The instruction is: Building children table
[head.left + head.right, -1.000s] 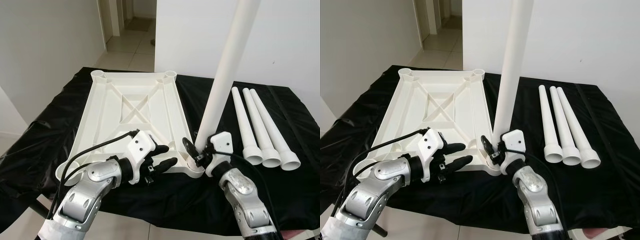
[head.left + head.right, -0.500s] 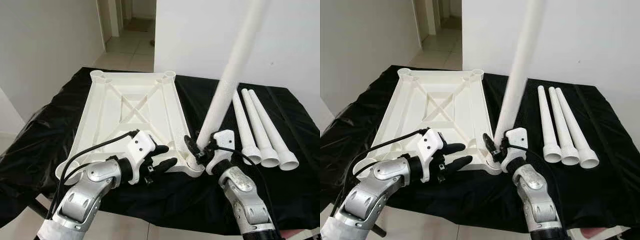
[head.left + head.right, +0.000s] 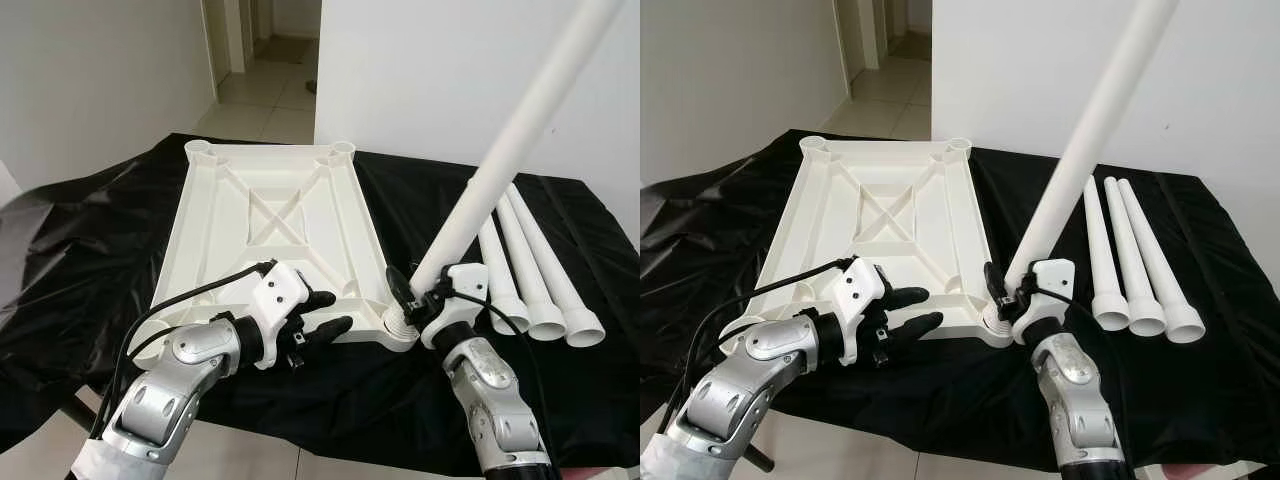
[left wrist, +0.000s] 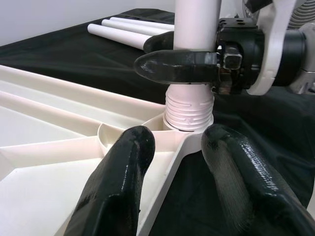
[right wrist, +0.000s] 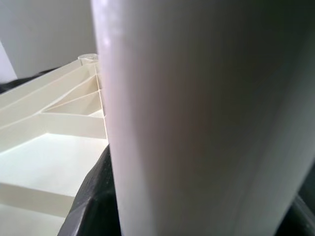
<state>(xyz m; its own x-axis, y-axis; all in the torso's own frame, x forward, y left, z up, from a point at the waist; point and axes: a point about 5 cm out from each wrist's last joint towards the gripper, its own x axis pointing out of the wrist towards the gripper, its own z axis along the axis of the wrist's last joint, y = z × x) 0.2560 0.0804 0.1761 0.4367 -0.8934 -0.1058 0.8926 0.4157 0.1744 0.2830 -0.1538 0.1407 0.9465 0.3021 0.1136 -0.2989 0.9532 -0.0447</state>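
A black cloth [image 3: 90, 250] is spread over the work surface. On it, the white plastic tabletop [image 3: 270, 235] is laid upside down, ribs and cross brace exposed, with round leg sockets at its corners.

One long white table leg [image 3: 500, 175] is held with its threaded lower end seated in the near right corner socket [image 4: 189, 129]. The leg is tilted, its top leaning toward the robot's right and away from it. Three further spare legs [image 3: 530, 270] are laid side by side on the cloth to the right of the tabletop, flared ends toward the robot.

The right gripper [image 3: 420, 298] is closed around the tilted leg just above its threaded collar [image 4: 189, 108]; one black finger [image 4: 172, 66] is seen pressed across the tube.

The left gripper [image 3: 325, 312] is positioned over the near edge of the tabletop, just left of that socket. Its two fingers [image 4: 123, 177] are spread apart, nothing held between them.
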